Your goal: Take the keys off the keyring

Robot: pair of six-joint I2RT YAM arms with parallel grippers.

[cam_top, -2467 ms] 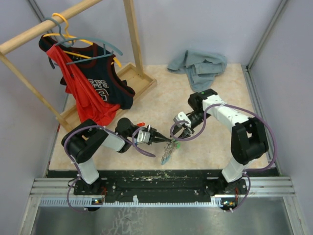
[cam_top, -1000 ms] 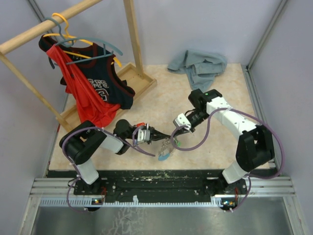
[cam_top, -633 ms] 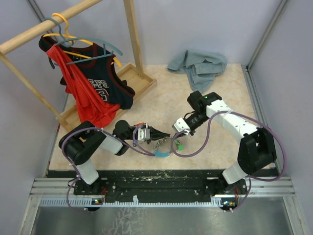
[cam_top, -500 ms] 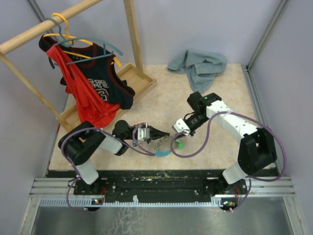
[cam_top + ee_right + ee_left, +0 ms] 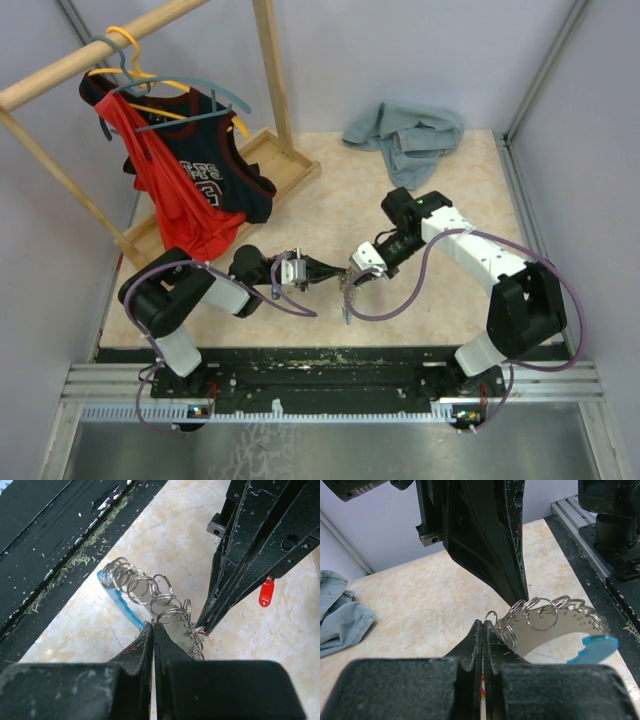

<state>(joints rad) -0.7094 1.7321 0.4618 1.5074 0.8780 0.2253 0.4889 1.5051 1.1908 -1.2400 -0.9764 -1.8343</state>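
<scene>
Where the left pincer (image 5: 483,625) and right pincer (image 5: 152,626) pinch the keyring (image 5: 520,611), thin silvery loops chain to a blue tag (image 5: 595,645).

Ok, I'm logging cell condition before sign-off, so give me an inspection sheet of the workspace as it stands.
Surface: beige stone-look table, gritty along its near edge.
Job's things: keyring held between the arms, light blue tag dangling.
Clutter: grey cloth; wooden rack with jerseys.
Grippers: left gripper and right gripper both shut on the keyring.
Cables: purple cables loop off both arms.
Surroundings: grey walls.
</scene>
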